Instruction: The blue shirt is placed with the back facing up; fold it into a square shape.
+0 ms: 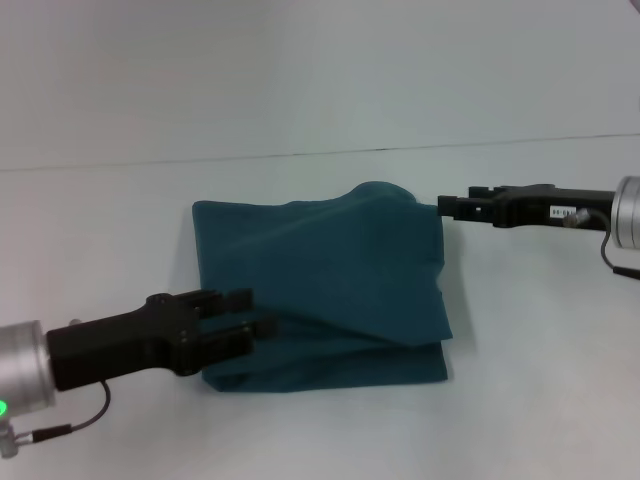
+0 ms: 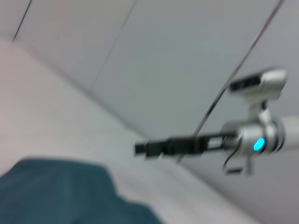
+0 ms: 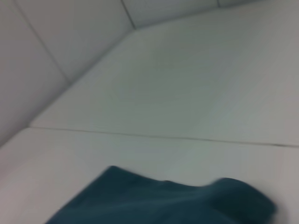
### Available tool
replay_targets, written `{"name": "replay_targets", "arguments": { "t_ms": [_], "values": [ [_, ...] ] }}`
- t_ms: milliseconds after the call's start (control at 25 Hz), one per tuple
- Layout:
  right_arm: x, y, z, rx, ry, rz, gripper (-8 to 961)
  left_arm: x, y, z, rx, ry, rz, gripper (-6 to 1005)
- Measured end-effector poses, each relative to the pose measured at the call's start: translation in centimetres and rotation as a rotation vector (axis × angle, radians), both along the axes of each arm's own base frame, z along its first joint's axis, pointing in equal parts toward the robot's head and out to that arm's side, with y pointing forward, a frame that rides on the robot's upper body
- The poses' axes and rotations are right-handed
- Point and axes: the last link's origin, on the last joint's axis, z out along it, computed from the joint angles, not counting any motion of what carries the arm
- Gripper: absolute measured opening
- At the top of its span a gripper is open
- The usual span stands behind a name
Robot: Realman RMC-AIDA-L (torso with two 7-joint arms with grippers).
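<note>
Left hand [image 1: 248, 315] parted; right hand [image 1: 445, 207] outstretched.

blue shirt [image 1: 330, 280]: plain dark teal | table [image 1: 540, 400]: white | both grippers: black

The head view looks forward and down over the white table [image 1: 520, 330]. Both wrist views sit low and close, catching the folded dark teal-blue fabric shirt [image 1: 320, 290] along their lower frame edges; the left wrist view also shows the right claw [image 2: 140, 149].
</note>
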Motion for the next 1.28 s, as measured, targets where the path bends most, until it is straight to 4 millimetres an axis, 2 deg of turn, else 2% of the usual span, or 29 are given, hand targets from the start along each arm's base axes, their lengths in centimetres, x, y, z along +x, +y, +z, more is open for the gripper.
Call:
{"name": "replay_targets", "arguments": {
  "t_ms": [160,360,680,800,960,1280],
  "values": [
    [-0.2,-2.3,-0.5,0.025,0.076,0.150,708,-0.5,-1.4,0.7,0.074,-0.076,-0.049,654],
    [0.1,-5.8,-1.2,0.010,0.150,0.277,740,-1.9,-2.8,1.9,0.153,-0.160,-0.021,658],
    [0.5,-9.3,-2.0,-0.067,0.195,0.380,869,-3.0,-4.3,2.3,0.174,-0.179,-0.002,769],
    [0.5,-9.9,-2.6,-0.095,0.182,0.403,918,-3.0,-4.4,2.3,0.175,-0.178,-0.009,824],
    [0.7,-9.9,-3.2,-0.118,0.151,0.389,927,-3.2,-4.5,2.1,0.199,-0.145,-0.042,896],
    [-0.6,-9.4,-4.4,-0.183,0.112,0.450,930,-3.2,-4.1,2.0,0.202,-0.092,-0.078,887]
  ]
}}
